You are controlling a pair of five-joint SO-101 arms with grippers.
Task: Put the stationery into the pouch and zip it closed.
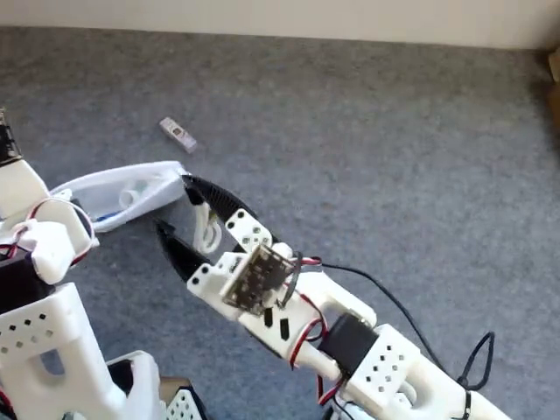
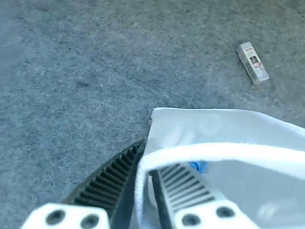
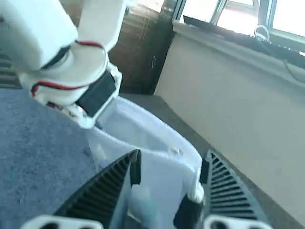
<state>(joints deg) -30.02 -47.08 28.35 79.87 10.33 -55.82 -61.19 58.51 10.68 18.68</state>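
Grey carpeted surface point(image 1: 411, 131), pale wall point(image 3: 233, 100) under a bright window point(image 3: 281, 14), dark slatted panel point(image 3: 143, 52) beside it.

White 3D-printed left arm point(image 1: 44, 341) at the 8 o'clock edge, its black ribbed-finger left gripper point(image 2: 148, 160) clamped on the translucent white pouch point(image 2: 228, 129) rim, white right arm point(image 1: 385, 359) in from 5 o'clock, pointing to 10 o'clock, black-fingered right gripper point(image 1: 173, 203) jaws part open.

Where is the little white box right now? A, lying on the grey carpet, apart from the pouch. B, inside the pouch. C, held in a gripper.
A: the little box lies on the grey carpet, clear of the pouch, with nothing touching it.
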